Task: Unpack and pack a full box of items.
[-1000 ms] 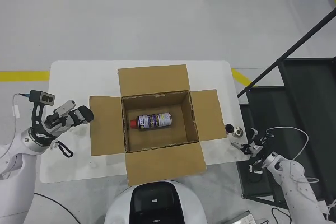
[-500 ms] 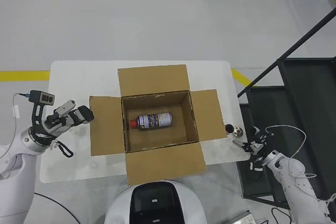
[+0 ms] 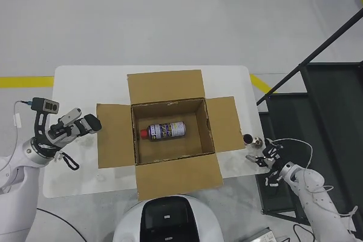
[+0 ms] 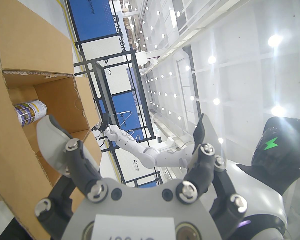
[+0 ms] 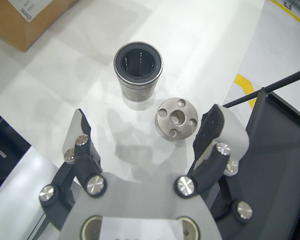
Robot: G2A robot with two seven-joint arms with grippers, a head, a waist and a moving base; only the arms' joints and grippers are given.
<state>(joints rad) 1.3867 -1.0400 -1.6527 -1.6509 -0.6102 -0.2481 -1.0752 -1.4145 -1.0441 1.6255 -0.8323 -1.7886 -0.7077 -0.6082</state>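
Surface (image 3: 78,175): white, carrying the box in the middle and two small metal parts near its right edge.
Box (image 3: 169,88): cardboard, all four flaps folded out flat. Light and stiff, I judge, though the flaps would bend under load.
My left pincer (image 4: 125,123): open and empty, held above the left side of the surface, beside the box's left flap.
My right pincer (image 5: 145,117): open and empty, low over the right edge, pointing at the two metal parts.
Spray can (image 3: 167,129): lying on its side on the box floor. Probably light, smooth and prone to roll, so I'd grip across the middle of the body.
Bearing sleeve (image 5: 138,71): upright metal cylinder with its hollow end up, just beside the flange. Likely heavy for its size and slick, so I'd squeeze across the outer wall.
Flange (image 5: 176,119): flat metal disc with a centre bore and four small holes, just ahead of my right pincer, closer to one finger. Dense and low, so I'd pinch the rim from both sides.
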